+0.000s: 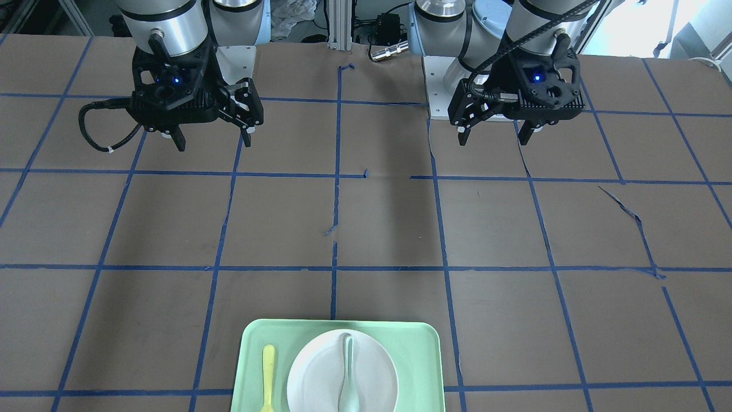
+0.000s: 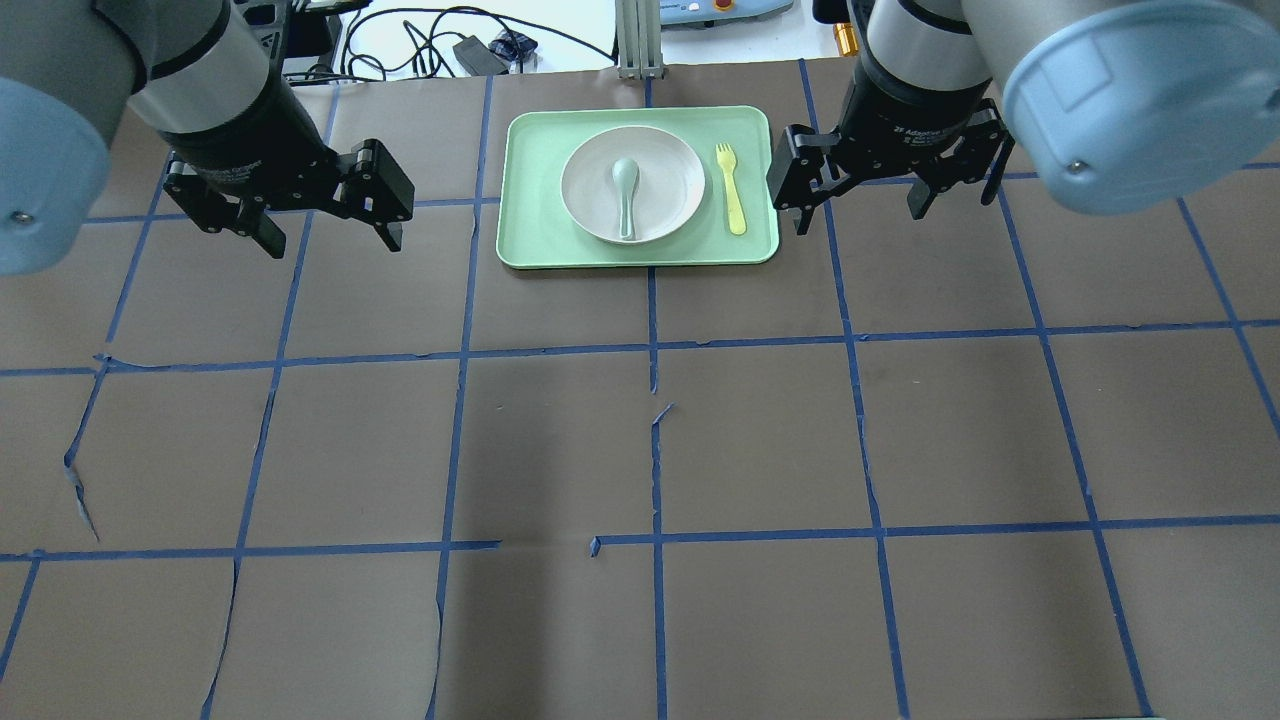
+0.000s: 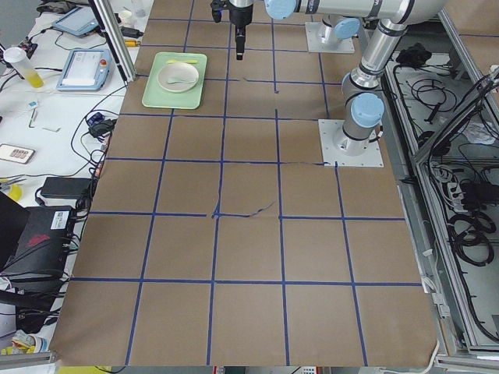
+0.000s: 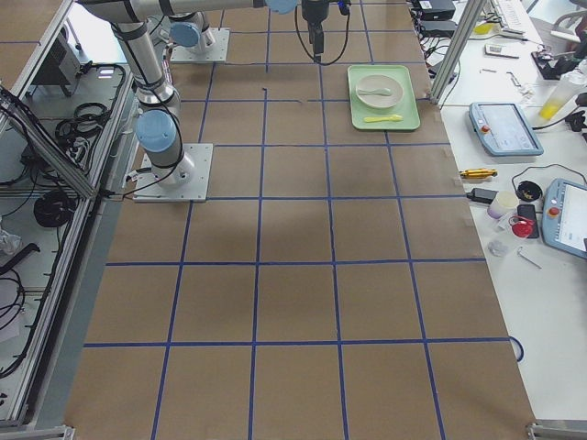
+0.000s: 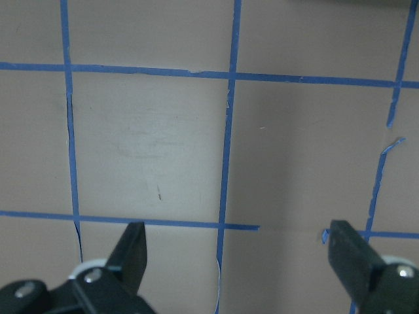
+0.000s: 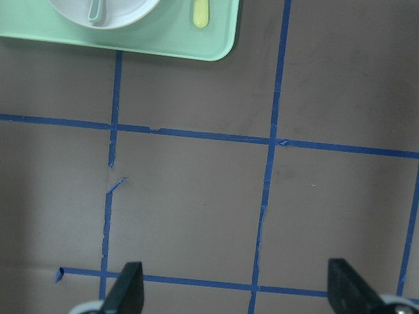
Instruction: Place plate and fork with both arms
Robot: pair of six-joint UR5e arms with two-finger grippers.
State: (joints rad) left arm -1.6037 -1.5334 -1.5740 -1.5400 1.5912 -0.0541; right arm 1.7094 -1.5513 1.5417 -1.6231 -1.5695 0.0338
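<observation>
The off-white plate (image 2: 672, 172) lies on the mint-green tray (image 2: 535, 240) at the table's far middle. The pale-yellow fork (image 2: 731, 190) lies on the tray to the plate's right, tines pointing away from me. My left gripper (image 2: 332, 240) hangs open and empty above the table, left of the tray. My right gripper (image 2: 860, 215) hangs open and empty just right of the tray. In the front view the plate (image 1: 314, 377), the fork (image 1: 268, 372), the left gripper (image 1: 493, 140) and the right gripper (image 1: 214, 143) all show. The right wrist view catches the plate's edge (image 6: 124, 13) and the fork's handle (image 6: 200, 13).
A pale grey-green spoon (image 2: 625, 195) lies in the plate. The brown table carries a blue tape grid with torn spots (image 2: 660, 410). Cables and devices lie beyond the far edge (image 2: 450, 45). The left wrist view shows only taped table between open fingers (image 5: 131, 252).
</observation>
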